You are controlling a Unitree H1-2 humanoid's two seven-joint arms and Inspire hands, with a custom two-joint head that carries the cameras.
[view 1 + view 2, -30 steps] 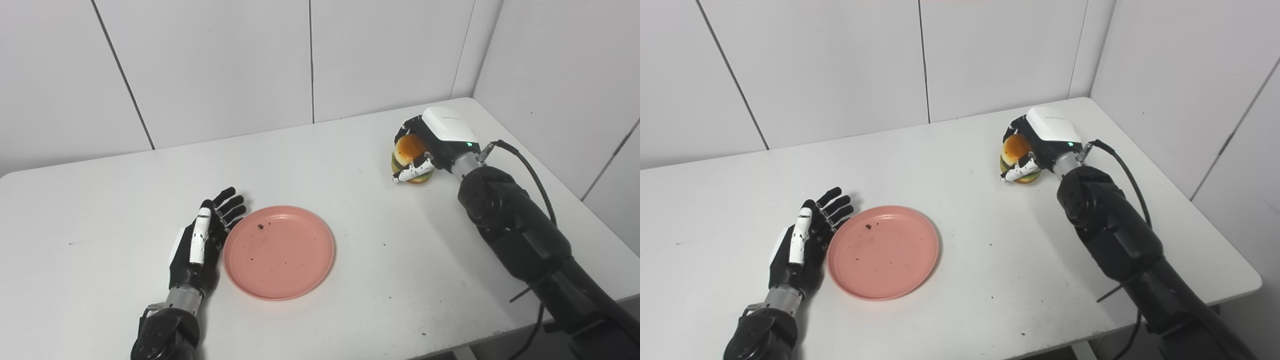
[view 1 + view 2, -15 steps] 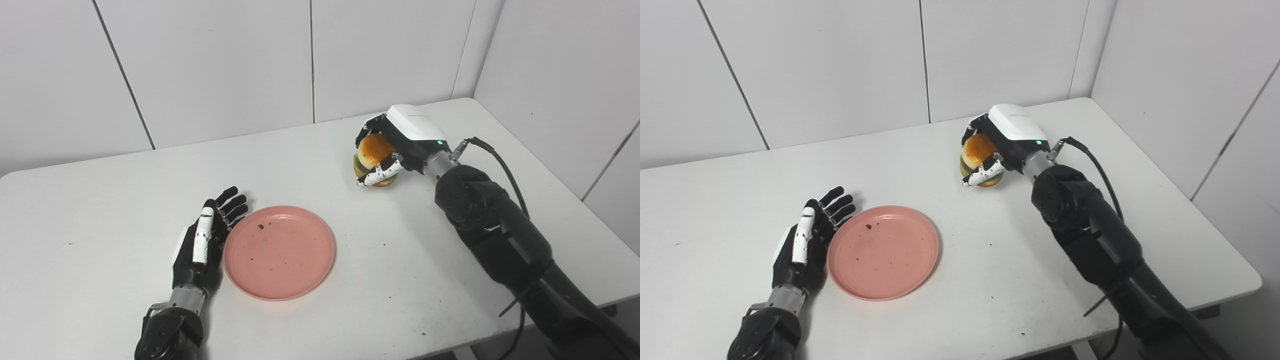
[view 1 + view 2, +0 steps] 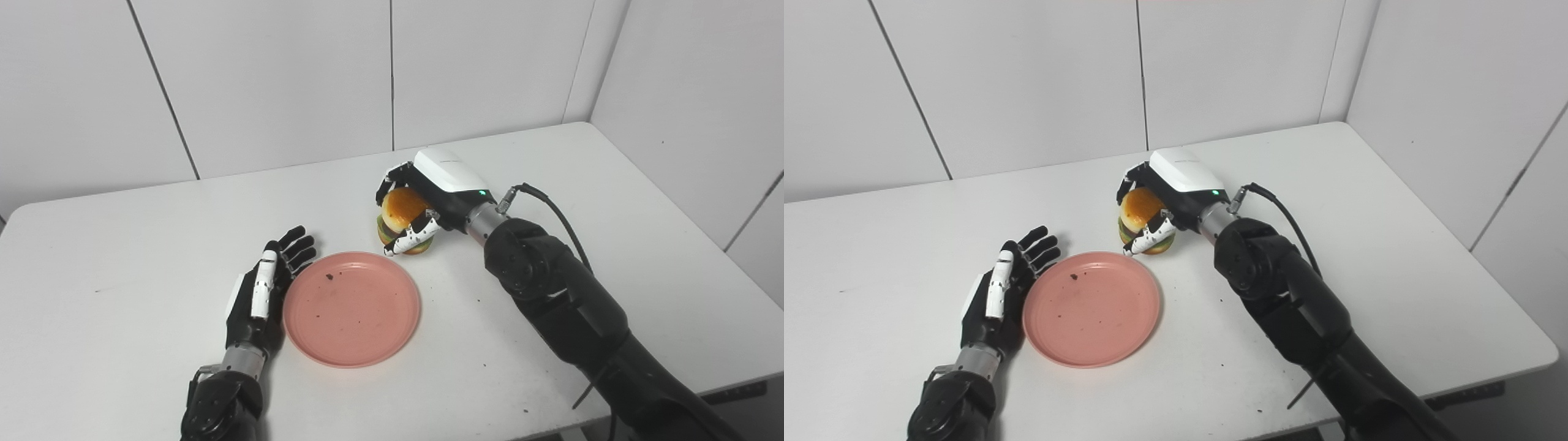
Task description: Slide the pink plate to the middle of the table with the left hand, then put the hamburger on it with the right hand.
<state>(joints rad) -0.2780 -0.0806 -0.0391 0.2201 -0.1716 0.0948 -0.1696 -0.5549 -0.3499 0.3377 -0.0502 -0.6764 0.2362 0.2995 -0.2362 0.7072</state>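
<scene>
One pink plate [image 3: 352, 310]: crumbs only; hamburger [image 3: 401, 220] in right hand [image 3: 429, 196].

You have the plate [image 3: 352, 309] lying flat on the table [image 3: 122, 245], a little left of the middle and toward the near edge. Your left hand [image 3: 264, 293] lies on the table just beside the plate's left rim, fingers spread and pointing away from you. Just behind the plate's far right rim you see the hamburger [image 3: 402, 222] wrapped in your right hand [image 3: 429, 199], whose arm comes in from the near right corner.
</scene>
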